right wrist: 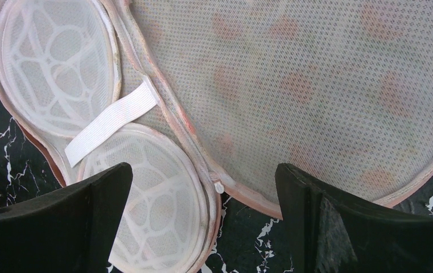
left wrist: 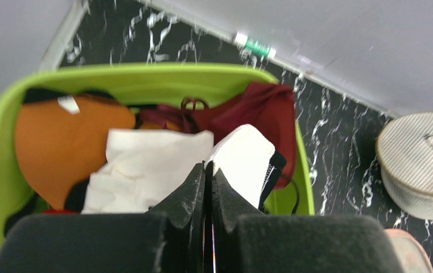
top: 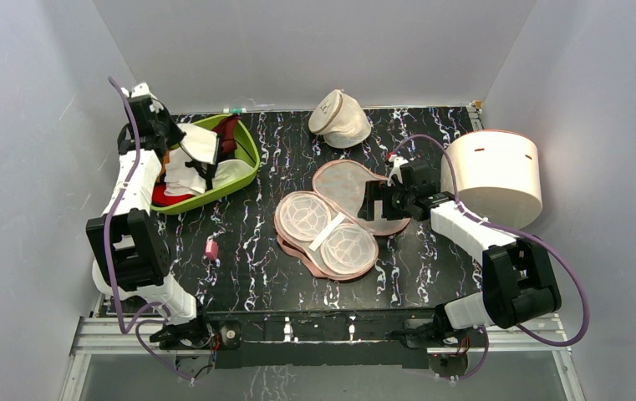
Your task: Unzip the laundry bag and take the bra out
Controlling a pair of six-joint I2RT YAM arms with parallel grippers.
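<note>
**Bag open, bra over basket at left pincer's tips**

Mid-table in the top view: the laundry bag [top: 331,227] is unzipped, halves splayed flat, lobes running 10 to 4 o'clock. No bra is in it.

The right gripper [right wrist: 202,173] is spread wide and empty at the bag's 3 o'clock edge.

Farther off, at 10 o'clock, is the green basket [left wrist: 145,74]. The bra [left wrist: 242,159] hangs over it from the left gripper. One white cup sits just past the left gripper [left wrist: 207,169] at 1 o'clock, long axis roughly 6 to 12 in the wrist view.

The left fingers are pressed together, holding the bra. The left arm is far nearer.
</note>
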